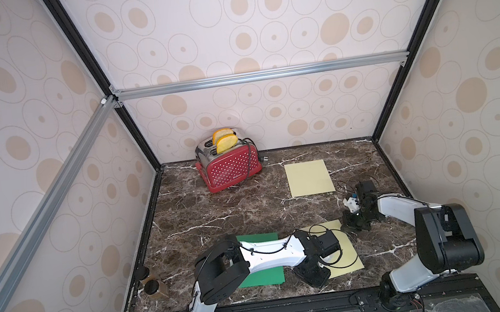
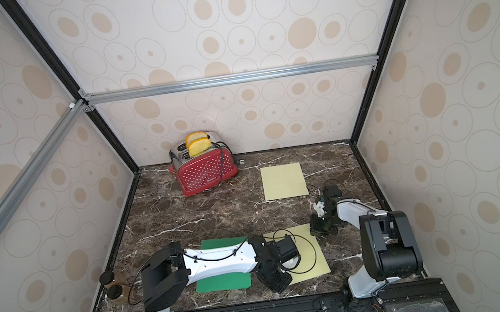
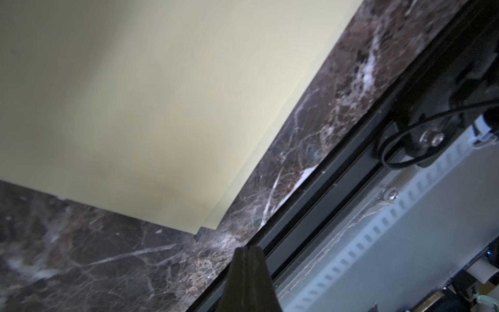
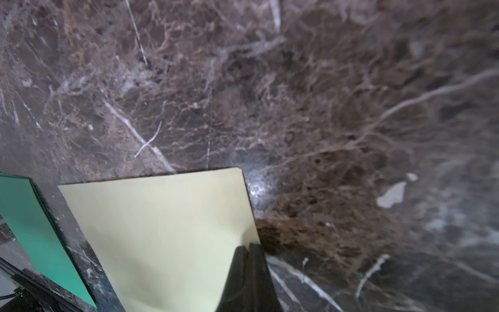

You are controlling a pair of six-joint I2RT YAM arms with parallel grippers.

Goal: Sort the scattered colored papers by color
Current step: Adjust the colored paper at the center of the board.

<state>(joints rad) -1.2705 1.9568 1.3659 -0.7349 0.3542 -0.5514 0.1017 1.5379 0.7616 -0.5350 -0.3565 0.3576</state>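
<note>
Three patches of thin, flat paper lay on the veined brown marble table (image 1: 217, 220) in both top views: green sheets (image 1: 261, 278) near the front, a cream stack (image 1: 356, 262) just beside them, and a single cream sheet (image 1: 309, 177) farther back, apart from the red dotted toaster (image 1: 227, 168). The left arm stretched low across the green sheets, with the left gripper (image 1: 315, 277) at the stack's near corner. The left wrist view showed its jaws pressed together over bare marble — two offset cream edges close by. In the right wrist view the right gripper (image 4: 249, 247) was likewise closed at the stack's edge; whether it pinched paper was unclear.
</note>
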